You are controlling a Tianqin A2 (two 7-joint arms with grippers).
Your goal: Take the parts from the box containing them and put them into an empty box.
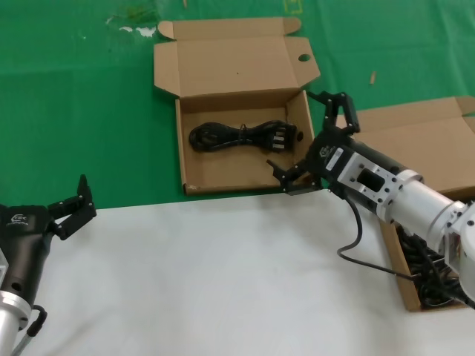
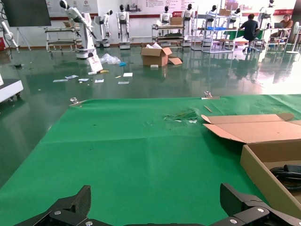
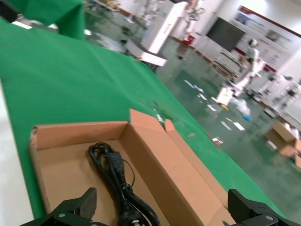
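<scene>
The box with an oval hole in its lid (image 1: 237, 67) lies open on the green cloth at the middle back. One black power cord (image 1: 237, 137) lies inside it. My right gripper (image 1: 306, 139) hovers open over that box's right wall, nothing between its fingers. The right wrist view looks down on the same cord (image 3: 117, 179) and box wall (image 3: 160, 165), with the right gripper (image 3: 162, 212) spread wide. The plain-lidded box (image 1: 415, 137) sits at the right, mostly behind my right arm, with more cords (image 1: 427, 271) inside. My left gripper (image 1: 70, 208) waits open at the lower left.
A white surface (image 1: 223, 282) covers the near half and green cloth (image 1: 82, 111) the far half. The left wrist view shows bare green cloth (image 2: 141, 150) ahead of the left gripper (image 2: 157, 207), with the holed box's wall (image 2: 263, 174) off to one side.
</scene>
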